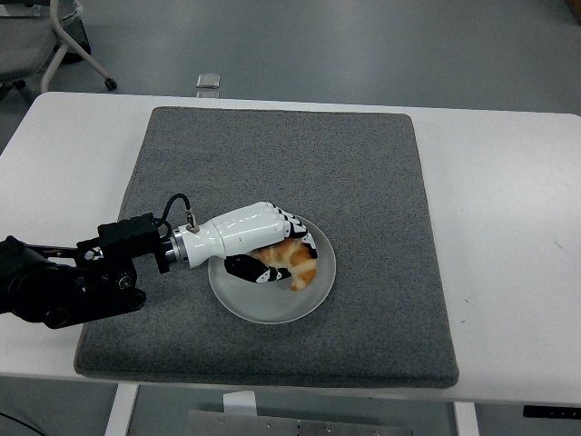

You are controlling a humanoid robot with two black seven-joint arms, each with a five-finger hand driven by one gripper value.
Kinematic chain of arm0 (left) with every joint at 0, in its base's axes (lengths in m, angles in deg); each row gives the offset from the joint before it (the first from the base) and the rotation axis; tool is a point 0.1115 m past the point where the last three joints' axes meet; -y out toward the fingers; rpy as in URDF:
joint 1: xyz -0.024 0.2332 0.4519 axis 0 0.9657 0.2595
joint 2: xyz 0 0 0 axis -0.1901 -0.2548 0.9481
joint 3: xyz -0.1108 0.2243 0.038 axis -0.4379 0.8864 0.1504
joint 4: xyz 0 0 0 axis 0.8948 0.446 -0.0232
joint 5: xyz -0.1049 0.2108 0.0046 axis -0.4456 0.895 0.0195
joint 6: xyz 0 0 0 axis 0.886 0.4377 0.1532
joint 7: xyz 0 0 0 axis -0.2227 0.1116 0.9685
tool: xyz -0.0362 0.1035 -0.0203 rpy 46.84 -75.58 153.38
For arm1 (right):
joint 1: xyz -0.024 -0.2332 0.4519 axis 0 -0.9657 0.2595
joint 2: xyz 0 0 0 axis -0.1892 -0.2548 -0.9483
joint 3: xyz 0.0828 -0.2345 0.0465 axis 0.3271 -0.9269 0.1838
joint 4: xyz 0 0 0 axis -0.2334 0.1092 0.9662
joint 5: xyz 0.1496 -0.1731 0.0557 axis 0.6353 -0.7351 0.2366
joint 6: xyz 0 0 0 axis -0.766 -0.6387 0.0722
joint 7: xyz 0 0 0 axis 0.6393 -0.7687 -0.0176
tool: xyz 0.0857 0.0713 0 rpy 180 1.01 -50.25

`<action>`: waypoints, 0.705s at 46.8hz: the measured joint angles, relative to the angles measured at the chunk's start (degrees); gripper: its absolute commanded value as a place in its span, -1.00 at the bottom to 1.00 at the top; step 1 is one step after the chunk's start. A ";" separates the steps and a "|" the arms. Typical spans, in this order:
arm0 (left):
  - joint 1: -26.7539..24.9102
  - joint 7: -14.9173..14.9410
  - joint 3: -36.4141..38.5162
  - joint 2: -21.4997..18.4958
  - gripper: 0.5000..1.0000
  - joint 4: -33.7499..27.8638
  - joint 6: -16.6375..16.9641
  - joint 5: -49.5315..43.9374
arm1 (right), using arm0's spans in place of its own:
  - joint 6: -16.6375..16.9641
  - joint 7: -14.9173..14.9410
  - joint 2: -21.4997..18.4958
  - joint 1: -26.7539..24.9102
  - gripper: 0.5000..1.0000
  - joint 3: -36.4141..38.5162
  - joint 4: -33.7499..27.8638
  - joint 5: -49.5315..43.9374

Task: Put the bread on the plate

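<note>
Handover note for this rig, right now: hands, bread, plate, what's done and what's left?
Left hand: shut on the bread, low over the plate.
Right hand: not in view.
Plate sits on the grey mat, toward its front.
Done: bread picked up and carried to the plate; it looks to be at or just above the plate's surface, contact unclear.
Left: open the fingers, release the bread, pull the hand clear.

Matt grey felt-like mat with a rough nap on a smooth white table; glossy pale plate; left hand in shiny white plastic shell, black matt arm; bread golden, glazed crust
</note>
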 measured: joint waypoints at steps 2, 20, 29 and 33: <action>0.19 0.00 -0.09 0.00 -0.04 0.00 0.25 0.00 | 0.00 0.00 0.00 0.00 0.72 0.02 0.00 0.00; 1.57 0.00 -0.15 0.01 0.46 0.78 2.39 -0.09 | 0.01 0.00 0.00 0.01 0.72 0.01 0.03 0.00; 1.58 0.00 -0.18 0.15 0.59 0.89 2.39 -1.77 | 0.01 0.00 0.00 0.00 0.72 0.00 0.00 0.00; 1.53 0.00 -0.18 0.22 0.70 0.89 2.39 -3.24 | 0.01 0.00 0.00 -0.01 0.72 0.01 -0.01 0.00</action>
